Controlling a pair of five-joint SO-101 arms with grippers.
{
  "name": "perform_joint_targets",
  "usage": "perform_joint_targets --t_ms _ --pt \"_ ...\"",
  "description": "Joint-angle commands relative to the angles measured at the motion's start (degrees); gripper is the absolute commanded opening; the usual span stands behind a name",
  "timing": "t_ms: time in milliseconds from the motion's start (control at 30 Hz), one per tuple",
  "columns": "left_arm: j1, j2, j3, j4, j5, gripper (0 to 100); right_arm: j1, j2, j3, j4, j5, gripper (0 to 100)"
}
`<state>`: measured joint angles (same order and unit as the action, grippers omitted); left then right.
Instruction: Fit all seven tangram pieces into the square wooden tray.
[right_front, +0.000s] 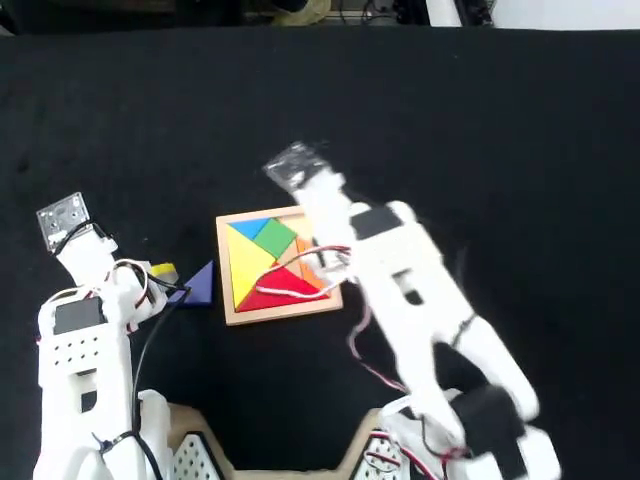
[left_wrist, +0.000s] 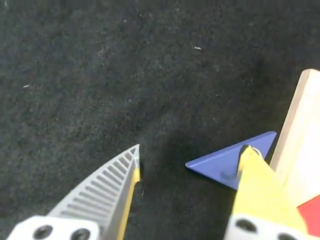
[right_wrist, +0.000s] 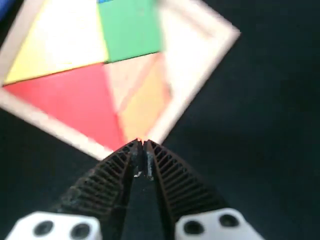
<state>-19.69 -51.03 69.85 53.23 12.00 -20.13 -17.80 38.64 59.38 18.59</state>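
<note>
One wooden tray (right_front: 222, 270); at least five pieces (right_front: 245, 265) inside; one blue triangle (right_front: 200, 285) outside; two arms (right_front: 80, 350) (right_front: 420, 290).

tray (right_front: 225, 275) right part hidden under right arm (right_front: 400, 270); blue triangle (left_wrist: 215, 165) corner covered by left pincer finger (left_wrist: 255, 180).

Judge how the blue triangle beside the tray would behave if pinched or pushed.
The blue triangle looks flat and rigid, so it probably won't bend or roll. Lying flush on the black cloth, it likely offers little edge to pinch. Pushed, it would probably slide until meeting the tray wall.
</note>
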Motion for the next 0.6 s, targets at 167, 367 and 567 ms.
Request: perform_joint_targets --t_ms 167,367,567 --pt "7.69 10.90 -12.62 5.63 -19.52 31 9.05 -2.42 5.32 -11.34 -5.01 1.1" --pt "10.68 25.49 -23.43 11.69 -35.25 36 9.41 2.15 3.38 -12.04 -4.92 1.1" --pt "11.21 30.33 -25.36 6.07 -40.09 37 9.58 4.35 2.77 -11.96 -4.92 1.1"
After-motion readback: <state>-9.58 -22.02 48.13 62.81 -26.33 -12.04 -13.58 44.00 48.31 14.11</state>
